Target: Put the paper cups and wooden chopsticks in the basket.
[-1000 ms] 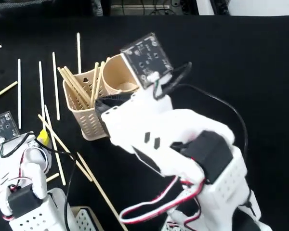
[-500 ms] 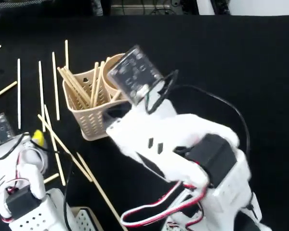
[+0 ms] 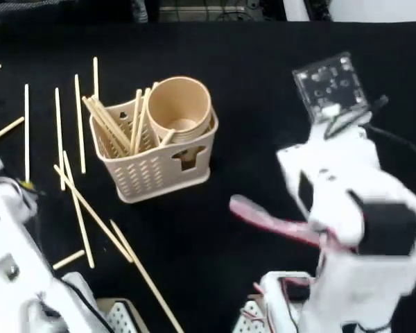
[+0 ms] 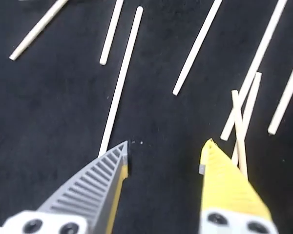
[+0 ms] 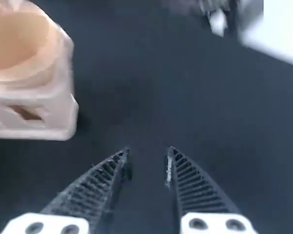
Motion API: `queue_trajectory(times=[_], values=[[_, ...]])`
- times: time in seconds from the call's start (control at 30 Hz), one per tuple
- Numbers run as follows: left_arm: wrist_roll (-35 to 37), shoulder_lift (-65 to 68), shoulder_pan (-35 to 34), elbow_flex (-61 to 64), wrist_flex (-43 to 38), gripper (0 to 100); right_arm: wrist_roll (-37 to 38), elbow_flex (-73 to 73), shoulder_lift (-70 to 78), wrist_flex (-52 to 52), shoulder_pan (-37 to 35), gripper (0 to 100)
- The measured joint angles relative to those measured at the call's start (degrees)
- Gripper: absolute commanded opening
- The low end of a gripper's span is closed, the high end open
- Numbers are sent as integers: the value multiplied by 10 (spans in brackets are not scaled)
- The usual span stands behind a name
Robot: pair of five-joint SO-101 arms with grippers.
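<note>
A tan paper cup (image 3: 181,106) stands upright in the beige basket (image 3: 157,168), beside several wooden chopsticks (image 3: 115,126) leaning in its left half. More loose chopsticks (image 3: 78,196) lie on the black table left of and in front of the basket. My right gripper (image 5: 147,153) is open and empty over bare cloth, with the basket (image 5: 36,115) and cup (image 5: 20,43) off to one side. My left gripper (image 4: 166,143) is open just above scattered chopsticks (image 4: 121,80), with one chopstick (image 4: 240,127) beside its yellow finger (image 4: 223,170).
The right arm (image 3: 343,198) stands to the right of the basket with a red cable loop (image 3: 270,220) hanging out. The left arm (image 3: 7,257) is at the front left corner. Black cloth behind and right of the basket is bare.
The right arm has swung away from the basket to the right, leaving the cup upright inside it. The left arm has shifted to the left.
</note>
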Motion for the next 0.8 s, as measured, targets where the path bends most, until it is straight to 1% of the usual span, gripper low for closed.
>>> queue_trajectory(times=[0.1, 0.2, 0.3, 0.4, 0.47, 0.53, 0.63, 0.67, 0.7, 0.73, 0.8], values=[[-1, 169, 0, -120, 17, 261, 40, 91, 0, -13, 47, 130], [-24, 338, 18, -253, 53, 270, 55, 175, 0, -54, 66, 130], [-39, 493, 57, -387, 92, 270, 55, 248, 0, -103, 68, 130], [-40, 622, 85, -520, 113, 266, 57, 307, 0, -139, 68, 128], [-40, 698, 92, -609, 116, 235, 60, 338, 0, -147, 61, 128], [-43, 768, 97, -693, 118, 176, 60, 358, 0, -149, 40, 128], [-45, 865, 102, -796, 121, 29, 60, 363, 1, -145, -4, 128], [-46, 890, 103, -824, 120, 23, 60, 363, 1, -135, -23, 128], [-46, 911, 105, -848, 122, 43, 60, 363, 1, -121, -46, 128], [-46, 929, 109, -869, 122, 29, 60, 363, 1, -106, -72, 128], [-46, 960, 115, -905, 132, 31, 60, 363, 1, -73, -135, 129]])
